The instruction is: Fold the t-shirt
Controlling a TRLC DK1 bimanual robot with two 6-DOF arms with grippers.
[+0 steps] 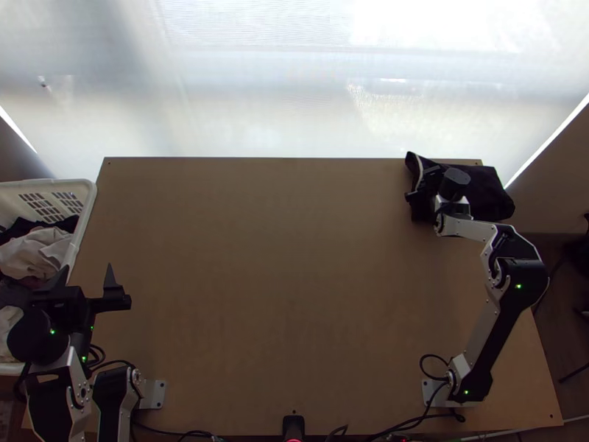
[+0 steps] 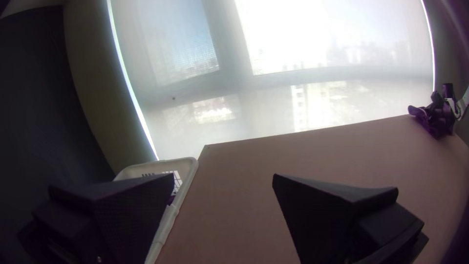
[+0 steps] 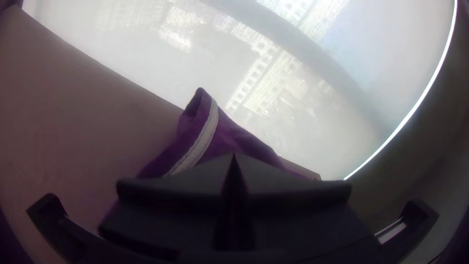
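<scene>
Fingers of the left gripper [image 1: 86, 276] stand spread in the top view, with the basket [image 1: 87, 199] and its clothes [image 1: 33, 254] just beside them and the wooden table [image 1: 272, 280] on their other side. Well apart from it, the right gripper [image 1: 421, 184] is at the t-shirt [image 1: 486, 193], which lies bunched and dark beneath and beside it, at the table's far right corner and partly past the edge.

In the left wrist view, nothing sits between the parted fingers of the left gripper [image 2: 223, 176].

In the right wrist view, the right gripper [image 3: 233, 156] has its fingertips pressed together over the purple cloth, a pale band [image 3: 200, 139] running just beyond them; I cannot tell whether they pinch any fabric.
</scene>
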